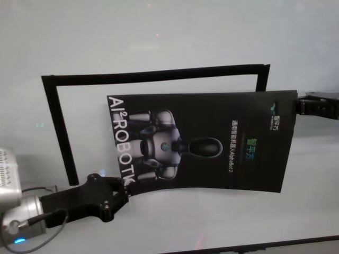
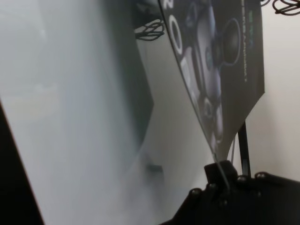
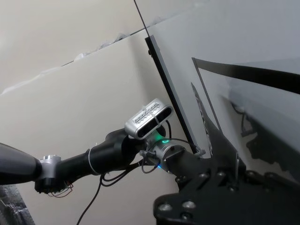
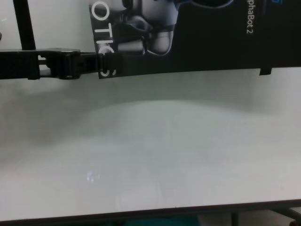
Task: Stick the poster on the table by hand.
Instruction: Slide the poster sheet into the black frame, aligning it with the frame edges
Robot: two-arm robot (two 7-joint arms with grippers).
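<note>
The poster [image 1: 206, 140] hangs mid-frame in the head view, held above the white table [image 1: 169, 32], overlapping the lower right part of a black tape outline [image 1: 58, 132]. Left gripper [image 1: 124, 185] at lower left, fingers pinched on the poster's bottom-left corner beside the "ROBOTIC" lettering. Right gripper [image 1: 297, 106] at the right edge, clamped on the upper-right corner. The sheet's lower edge bows between them.

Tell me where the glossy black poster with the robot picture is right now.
In the head view the glossy black poster is held centre-right above the white table, overlapping the black tape outline, gripped between the left tool and right tool.
</note>
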